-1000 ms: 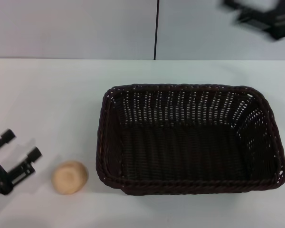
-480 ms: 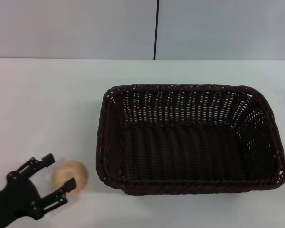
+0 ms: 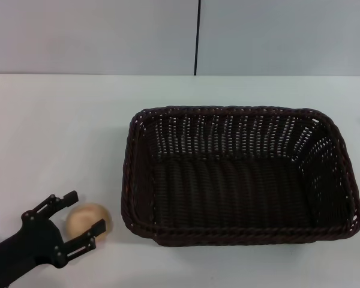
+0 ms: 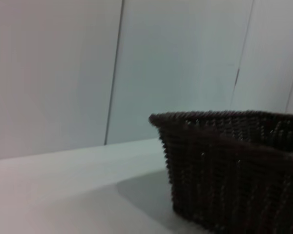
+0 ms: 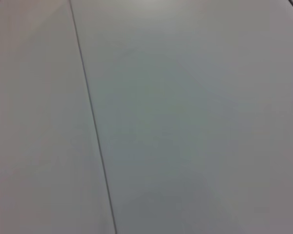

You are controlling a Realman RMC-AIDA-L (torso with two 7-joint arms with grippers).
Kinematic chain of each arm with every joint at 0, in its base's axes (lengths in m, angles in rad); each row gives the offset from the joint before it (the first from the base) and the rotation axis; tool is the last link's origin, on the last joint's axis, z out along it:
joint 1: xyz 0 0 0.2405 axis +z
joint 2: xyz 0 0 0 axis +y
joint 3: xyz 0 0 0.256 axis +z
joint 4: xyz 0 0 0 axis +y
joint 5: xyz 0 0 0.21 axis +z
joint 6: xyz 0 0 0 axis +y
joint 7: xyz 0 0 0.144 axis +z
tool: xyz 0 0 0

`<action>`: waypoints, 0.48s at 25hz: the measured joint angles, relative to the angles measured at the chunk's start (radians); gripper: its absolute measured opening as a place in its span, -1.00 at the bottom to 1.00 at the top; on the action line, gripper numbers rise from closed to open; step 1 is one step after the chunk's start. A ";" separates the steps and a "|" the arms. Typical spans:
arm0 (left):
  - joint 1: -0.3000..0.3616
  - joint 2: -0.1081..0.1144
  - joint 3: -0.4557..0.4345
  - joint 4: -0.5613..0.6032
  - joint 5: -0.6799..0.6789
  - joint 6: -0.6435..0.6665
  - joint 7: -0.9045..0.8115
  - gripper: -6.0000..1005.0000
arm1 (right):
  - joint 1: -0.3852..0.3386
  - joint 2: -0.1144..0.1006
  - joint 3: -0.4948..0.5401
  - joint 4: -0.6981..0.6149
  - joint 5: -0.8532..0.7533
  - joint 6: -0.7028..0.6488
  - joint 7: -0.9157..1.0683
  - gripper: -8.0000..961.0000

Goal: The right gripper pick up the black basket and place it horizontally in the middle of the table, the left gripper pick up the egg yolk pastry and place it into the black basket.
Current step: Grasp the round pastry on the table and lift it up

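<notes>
The black basket [image 3: 240, 175] lies lengthwise on the white table [image 3: 60, 126], right of centre, and is empty. Its woven side also shows in the left wrist view [image 4: 234, 165]. The egg yolk pastry [image 3: 87, 219] sits on the table just left of the basket's near left corner. My left gripper [image 3: 84, 213] is open at the near left, one finger on each side of the pastry's left part. The right gripper is out of view.
A grey wall with a dark vertical seam [image 3: 197, 36] stands behind the table. The right wrist view shows only the wall panel and its seam [image 5: 90, 112]. Bare tabletop lies left of and behind the basket.
My left gripper has moved right and down to the pastry, its open fingers now straddling it. The right gripper has left the top right of the head view. The basket has not moved.
</notes>
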 joint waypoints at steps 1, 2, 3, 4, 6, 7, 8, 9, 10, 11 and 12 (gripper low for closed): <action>0.000 0.000 0.000 0.000 0.000 0.000 0.000 0.69 | 0.000 0.000 0.000 0.000 0.000 0.000 0.000 0.65; 0.002 0.002 0.001 0.003 0.000 -0.030 -0.001 0.68 | 0.005 0.000 0.012 0.021 0.000 0.000 0.000 0.65; 0.004 0.003 0.000 0.005 0.000 -0.035 -0.001 0.68 | 0.008 0.000 0.018 0.034 0.000 -0.001 0.000 0.65; 0.007 0.003 -0.001 0.008 0.000 -0.038 0.000 0.67 | 0.008 0.000 0.018 0.034 0.000 -0.001 0.000 0.65; 0.013 0.005 -0.004 0.014 0.001 -0.040 0.000 0.66 | 0.013 0.000 0.027 0.053 0.001 -0.002 0.000 0.65; 0.017 0.006 -0.004 0.020 0.000 -0.041 0.001 0.65 | 0.014 -0.001 0.031 0.065 0.001 -0.002 0.000 0.65; 0.020 0.007 -0.004 0.026 0.000 -0.041 0.001 0.65 | 0.014 -0.001 0.031 0.065 0.001 -0.002 0.000 0.65; 0.020 0.007 -0.004 0.026 0.000 -0.041 0.001 0.64 | 0.014 -0.001 0.032 0.070 0.001 -0.002 0.000 0.65; 0.028 0.007 -0.005 0.042 -0.002 -0.035 0.001 0.63 | 0.014 -0.001 0.032 0.074 0.001 -0.002 0.000 0.65; 0.030 0.007 -0.005 0.045 -0.002 -0.033 0.001 0.52 | 0.014 -0.001 0.036 0.078 0.001 -0.002 0.000 0.65; 0.034 0.007 -0.008 0.047 -0.004 -0.025 0.001 0.41 | 0.014 -0.002 0.047 0.087 0.001 -0.002 0.000 0.65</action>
